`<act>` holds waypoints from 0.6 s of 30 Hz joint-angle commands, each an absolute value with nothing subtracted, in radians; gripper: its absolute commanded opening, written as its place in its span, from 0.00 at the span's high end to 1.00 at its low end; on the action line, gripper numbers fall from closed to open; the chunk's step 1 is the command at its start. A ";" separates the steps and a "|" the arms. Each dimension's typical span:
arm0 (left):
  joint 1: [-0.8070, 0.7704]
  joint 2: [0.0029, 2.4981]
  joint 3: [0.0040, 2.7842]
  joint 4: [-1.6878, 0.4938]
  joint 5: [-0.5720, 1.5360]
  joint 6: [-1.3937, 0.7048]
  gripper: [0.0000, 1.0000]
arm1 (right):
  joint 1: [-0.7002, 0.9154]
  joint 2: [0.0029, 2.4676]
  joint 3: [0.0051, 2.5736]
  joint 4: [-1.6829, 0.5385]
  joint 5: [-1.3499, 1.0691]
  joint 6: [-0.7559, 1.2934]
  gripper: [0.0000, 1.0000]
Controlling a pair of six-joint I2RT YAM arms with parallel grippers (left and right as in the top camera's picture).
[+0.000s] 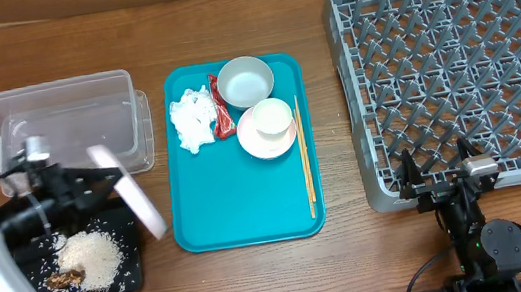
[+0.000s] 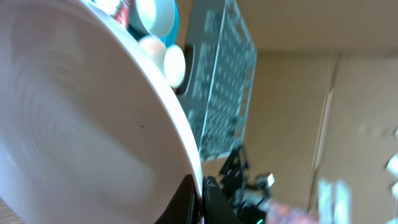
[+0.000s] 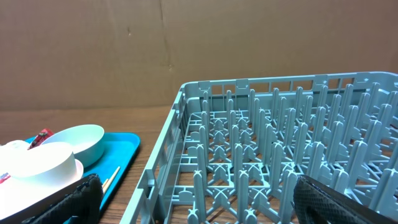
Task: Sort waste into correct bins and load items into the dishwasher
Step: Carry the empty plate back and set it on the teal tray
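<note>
My left gripper (image 1: 109,183) is shut on the rim of the round pale plate (image 1: 136,198), which stands tilted on edge over the gap between the black tray (image 1: 132,276) and the teal tray. In the left wrist view the plate (image 2: 74,124) fills the left side, and its rim is pinched at my left gripper (image 2: 202,202). White rice (image 1: 91,257) and brown bits (image 1: 64,279) lie on the black tray. The teal tray (image 1: 239,209) holds a crumpled tissue (image 1: 194,119), a red wrapper (image 1: 222,111), a bowl (image 1: 245,80), a cup (image 1: 272,117) on a saucer (image 1: 259,146), and chopsticks (image 1: 305,160). My right gripper (image 1: 437,168) is open at the front edge of the grey dishwasher rack (image 1: 462,69).
A clear plastic tub (image 1: 56,127) stands behind the black tray at the far left. In the right wrist view the rack (image 3: 280,155) rises straight ahead of my right gripper (image 3: 199,211), with the bowl (image 3: 74,143), cup (image 3: 37,165) and chopsticks (image 3: 111,177) to its left.
</note>
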State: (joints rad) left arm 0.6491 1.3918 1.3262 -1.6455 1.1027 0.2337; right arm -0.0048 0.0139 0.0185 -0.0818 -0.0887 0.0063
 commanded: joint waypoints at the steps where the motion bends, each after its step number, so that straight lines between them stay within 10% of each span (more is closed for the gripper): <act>1: 0.513 1.344 1.325 -1.570 1.026 0.111 0.96 | 0.002 0.003 0.008 -0.077 -0.083 0.003 0.00; 18: -0.434 1.354 1.325 -1.108 0.156 -0.464 0.96 | 0.002 0.003 0.008 -0.077 -0.083 0.003 0.00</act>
